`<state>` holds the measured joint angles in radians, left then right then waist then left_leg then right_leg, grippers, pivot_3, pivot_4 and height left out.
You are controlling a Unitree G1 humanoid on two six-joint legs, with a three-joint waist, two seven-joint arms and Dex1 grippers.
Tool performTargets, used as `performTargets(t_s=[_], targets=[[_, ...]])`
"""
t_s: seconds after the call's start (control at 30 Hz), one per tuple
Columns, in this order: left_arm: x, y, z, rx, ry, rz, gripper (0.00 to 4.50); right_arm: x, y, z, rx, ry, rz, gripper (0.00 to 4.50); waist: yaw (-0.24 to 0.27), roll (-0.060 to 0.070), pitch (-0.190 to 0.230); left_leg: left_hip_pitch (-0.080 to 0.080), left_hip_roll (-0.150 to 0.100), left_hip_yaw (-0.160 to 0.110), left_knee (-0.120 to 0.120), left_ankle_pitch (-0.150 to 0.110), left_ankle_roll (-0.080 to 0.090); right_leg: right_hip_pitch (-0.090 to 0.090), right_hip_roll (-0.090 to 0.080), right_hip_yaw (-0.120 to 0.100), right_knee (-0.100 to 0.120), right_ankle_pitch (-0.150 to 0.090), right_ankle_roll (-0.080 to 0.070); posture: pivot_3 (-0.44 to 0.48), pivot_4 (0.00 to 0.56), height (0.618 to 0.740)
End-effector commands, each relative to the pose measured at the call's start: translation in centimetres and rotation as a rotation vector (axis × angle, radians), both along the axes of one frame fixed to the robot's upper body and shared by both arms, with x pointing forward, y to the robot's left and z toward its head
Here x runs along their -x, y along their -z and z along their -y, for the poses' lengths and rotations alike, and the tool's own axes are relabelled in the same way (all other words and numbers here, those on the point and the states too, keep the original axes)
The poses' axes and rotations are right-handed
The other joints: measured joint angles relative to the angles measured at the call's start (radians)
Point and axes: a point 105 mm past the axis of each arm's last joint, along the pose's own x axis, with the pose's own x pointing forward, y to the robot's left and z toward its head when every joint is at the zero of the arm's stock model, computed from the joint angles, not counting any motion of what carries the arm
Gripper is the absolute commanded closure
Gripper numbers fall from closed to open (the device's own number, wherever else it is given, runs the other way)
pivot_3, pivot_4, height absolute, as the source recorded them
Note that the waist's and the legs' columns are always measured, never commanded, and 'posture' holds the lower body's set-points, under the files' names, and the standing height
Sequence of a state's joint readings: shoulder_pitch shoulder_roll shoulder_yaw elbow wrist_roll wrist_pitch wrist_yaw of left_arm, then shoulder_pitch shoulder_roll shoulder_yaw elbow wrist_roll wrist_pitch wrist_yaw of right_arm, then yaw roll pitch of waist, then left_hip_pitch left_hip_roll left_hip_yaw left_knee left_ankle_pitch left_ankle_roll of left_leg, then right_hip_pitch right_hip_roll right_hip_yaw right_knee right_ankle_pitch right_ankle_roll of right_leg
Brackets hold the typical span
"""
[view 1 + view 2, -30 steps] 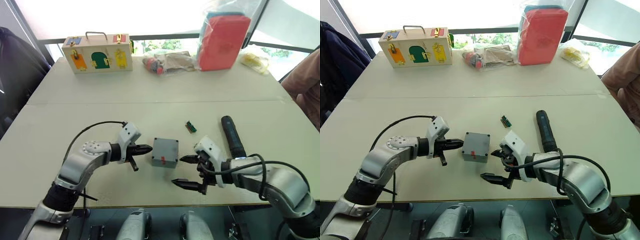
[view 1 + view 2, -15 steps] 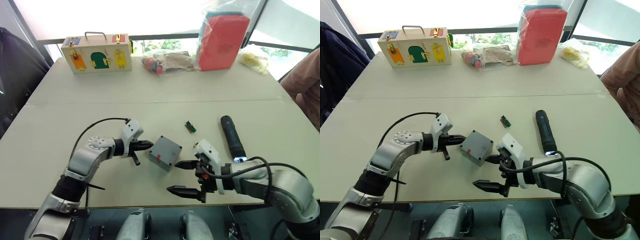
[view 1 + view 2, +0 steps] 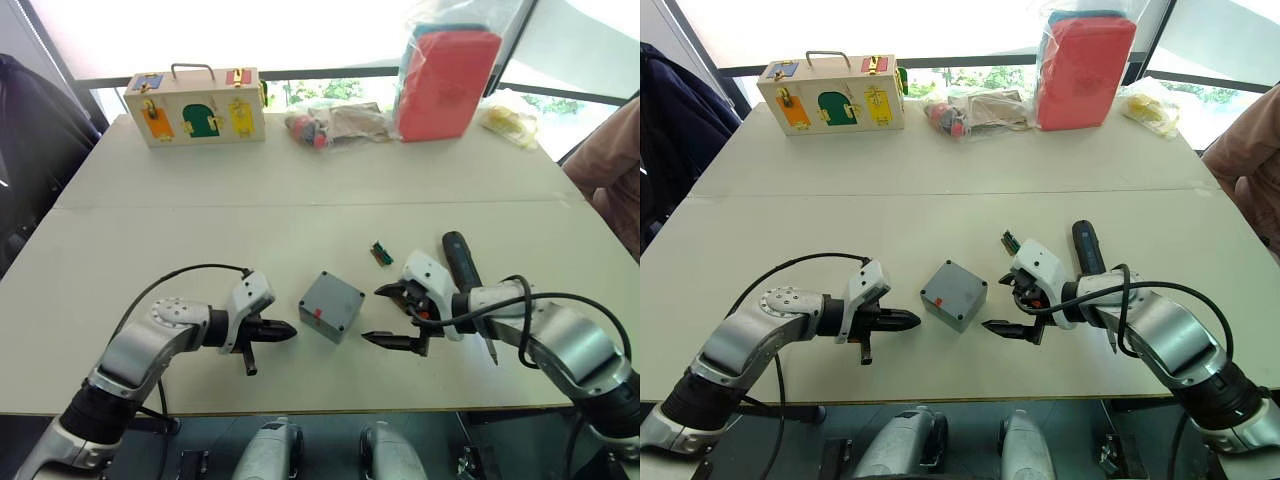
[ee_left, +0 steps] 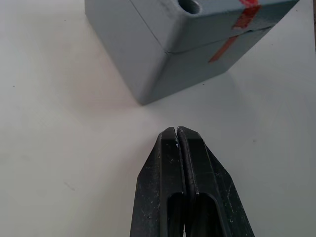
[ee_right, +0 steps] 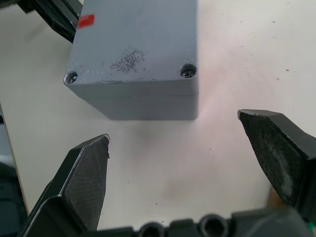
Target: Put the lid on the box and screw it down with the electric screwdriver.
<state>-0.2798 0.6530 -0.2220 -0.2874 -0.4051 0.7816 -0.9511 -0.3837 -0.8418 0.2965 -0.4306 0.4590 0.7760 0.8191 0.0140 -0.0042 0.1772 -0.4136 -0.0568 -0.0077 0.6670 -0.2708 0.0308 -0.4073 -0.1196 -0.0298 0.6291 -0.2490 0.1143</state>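
Observation:
The small grey box (image 3: 331, 306) stands turned at an angle on the table, a red mark on its near side. The lid (image 5: 133, 44) lies on top of it, with corner screw holes and a seam line under it. My left gripper (image 3: 280, 330) is shut, empty, pointing at the box from a short gap to its left. My right gripper (image 3: 382, 314) is open just right of the box, touching nothing. The dark electric screwdriver (image 3: 455, 255) lies on the table behind my right wrist, partly hidden by it.
A small green piece (image 3: 381, 253) lies just beyond the box. At the far edge stand a wooden box with coloured doors (image 3: 195, 105), bagged items (image 3: 335, 122) and a red case in plastic (image 3: 448, 80). A person's sleeve (image 3: 610, 170) is at the right edge.
The box has turned from square-on to an angle. My left gripper has drawn back from it toward the table's near left. My right gripper moved away from the front edge, level with the box.

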Motion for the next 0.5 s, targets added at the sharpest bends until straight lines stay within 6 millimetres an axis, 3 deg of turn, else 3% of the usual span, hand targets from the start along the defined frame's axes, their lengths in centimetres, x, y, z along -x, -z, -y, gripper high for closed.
performTargets(t_s=[0.03, 0.5], targets=[[-0.3, -1.0, 1.3, 0.038, 0.006, 0.049, 4.5, 0.3, -0.5, -0.9, -0.009, -0.067, 0.03, 0.03, 0.0, 0.0, 0.0, 0.0, 0.0, 0.0, 0.0, 0.0, 0.0, 0.0, 0.0, 0.0, 0.0, 0.0, 0.0, 0.0, 0.15, 0.74], [-2.4, -2.1, 1.9, 0.086, -0.034, 0.101, 4.5, 3.3, -0.3, -2.4, -0.077, -0.101, -0.069, 0.03, -0.001, 0.0, 0.0, 0.0, 0.0, 0.0, 0.0, 0.0, 0.0, -0.001, 0.0, 0.0, 0.0, 0.0, 0.0, 0.0, 0.15, 0.74]])
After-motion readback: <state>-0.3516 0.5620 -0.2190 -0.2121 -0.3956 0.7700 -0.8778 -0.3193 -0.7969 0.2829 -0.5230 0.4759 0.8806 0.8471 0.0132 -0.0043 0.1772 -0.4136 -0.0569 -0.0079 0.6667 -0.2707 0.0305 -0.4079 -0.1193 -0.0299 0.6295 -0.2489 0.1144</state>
